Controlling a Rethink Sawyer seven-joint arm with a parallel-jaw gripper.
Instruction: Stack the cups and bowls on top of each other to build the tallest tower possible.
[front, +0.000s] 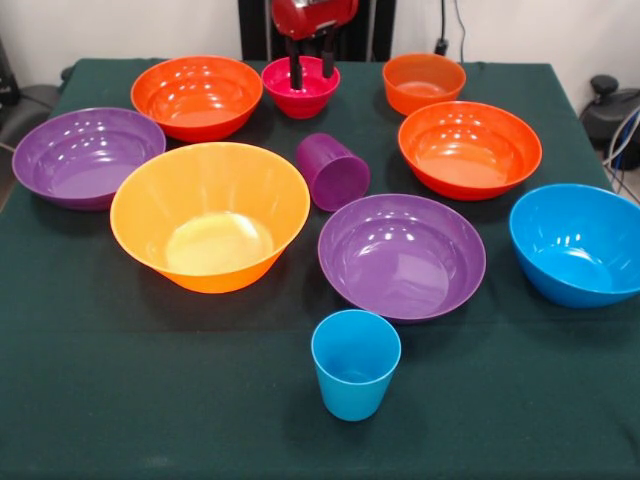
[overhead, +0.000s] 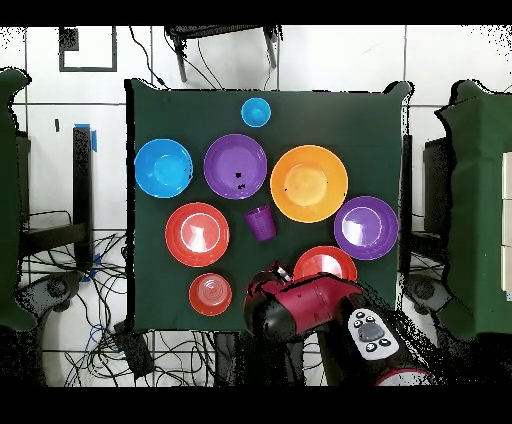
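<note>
Front view: the gripper (front: 311, 68) is seen over the small magenta bowl (front: 300, 88), its two fingertips just above the bowl, jaws apart w/ a gap between, nothing clamped. Relative to the big orange bowl (front: 210, 215): a purple bowl (front: 88, 157) is placed just left and behind, a red-orange bowl (front: 197, 96) directly behind, the purple cup (front: 332, 171) just right, lying tilted w/ mouth toward the camera. Further right a 2nd purple bowl (front: 402, 256), a 2nd red-orange bowl (front: 470, 149) and the blue bowl (front: 578, 243) are set; the small orange bowl (front: 424, 83) is far right and behind. The light blue cup (front: 355, 363) stands upright, front-right. All rest on the green surface (front: 120, 400), nothing stacked.

Overhead view: the big orange bowl (overhead: 309, 183) is found mid-surface, purple cup (overhead: 261, 222) just beside it, light blue cup (overhead: 255, 112) near the top edge. The magenta bowl is hidden under the arm (overhead: 310, 305).
</note>
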